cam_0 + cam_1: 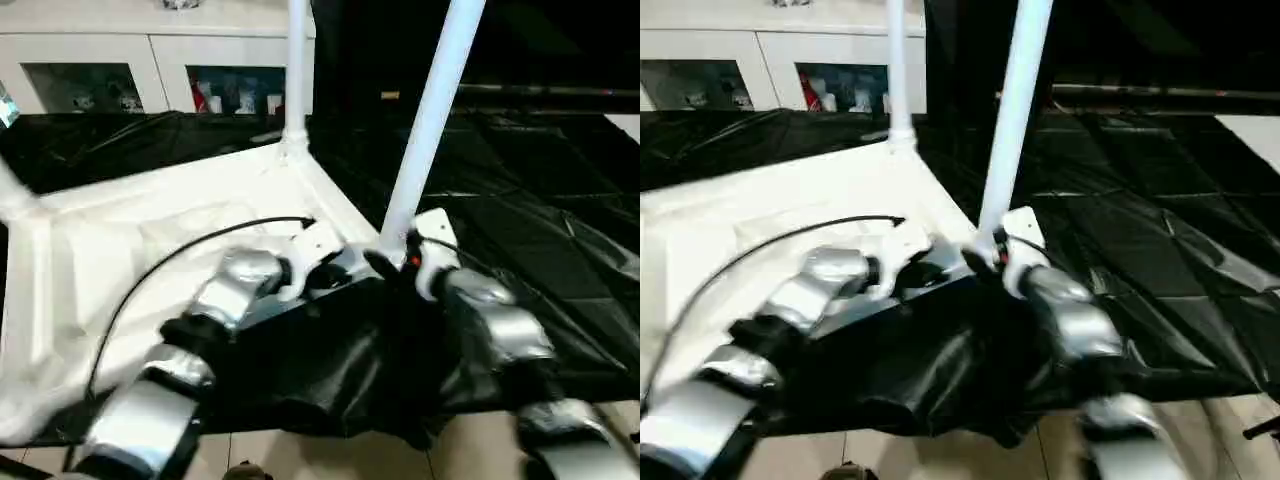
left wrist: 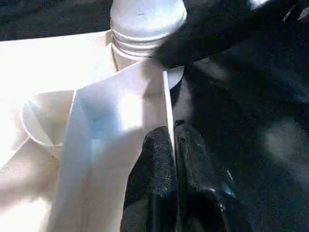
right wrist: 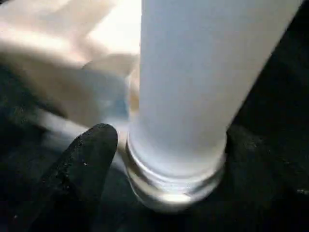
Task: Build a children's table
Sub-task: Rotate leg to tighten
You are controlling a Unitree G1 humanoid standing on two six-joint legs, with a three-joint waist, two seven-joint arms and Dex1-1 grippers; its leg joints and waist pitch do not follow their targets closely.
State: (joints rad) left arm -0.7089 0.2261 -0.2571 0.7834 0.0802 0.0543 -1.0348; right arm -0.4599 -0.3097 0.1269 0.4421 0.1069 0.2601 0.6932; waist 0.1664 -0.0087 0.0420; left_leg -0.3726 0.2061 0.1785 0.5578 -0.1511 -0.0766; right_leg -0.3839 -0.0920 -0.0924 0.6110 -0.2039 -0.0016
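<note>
Right hand (image 3: 159,159) around leg (image 3: 203,82), tabletop (image 1: 150,230)

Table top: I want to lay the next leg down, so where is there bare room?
The table top lies bare between the far leg and the left edge. Crowded: the near corner, where both grippers work around the near leg.

top (image 1: 150,230): white | leg (image 1: 425,130): white | sheet (image 1: 520,230): glossy black
</note>
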